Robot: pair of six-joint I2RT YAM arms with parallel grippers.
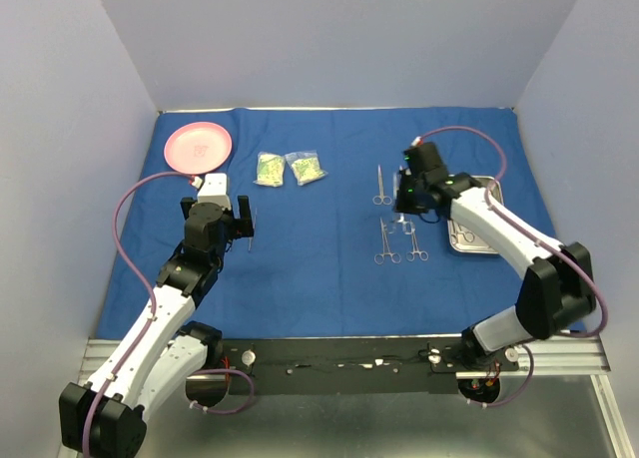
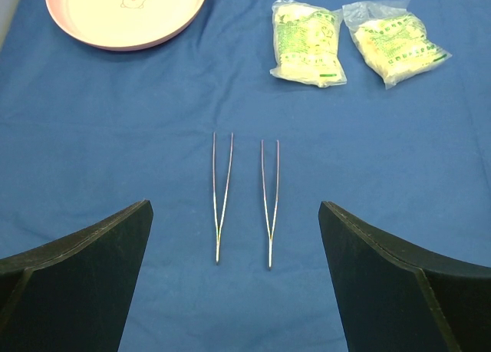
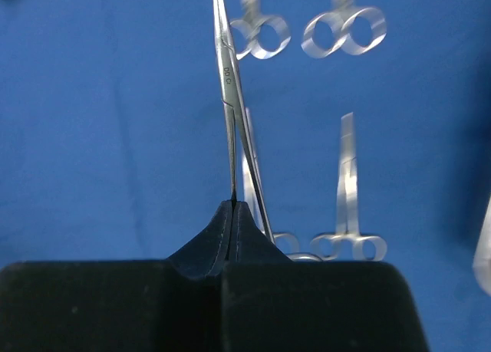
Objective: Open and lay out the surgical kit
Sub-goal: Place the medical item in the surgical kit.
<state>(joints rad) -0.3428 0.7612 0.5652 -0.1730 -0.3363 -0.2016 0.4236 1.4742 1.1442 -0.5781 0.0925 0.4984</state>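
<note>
right tool (image 3: 234, 214) clamped on forceps (image 3: 227, 76) shank, held off the cloth (image 3: 100, 137), probably to set beside the others | left tool (image 2: 234, 206) gaping above two parallel tweezers (image 2: 222, 191)
</note>
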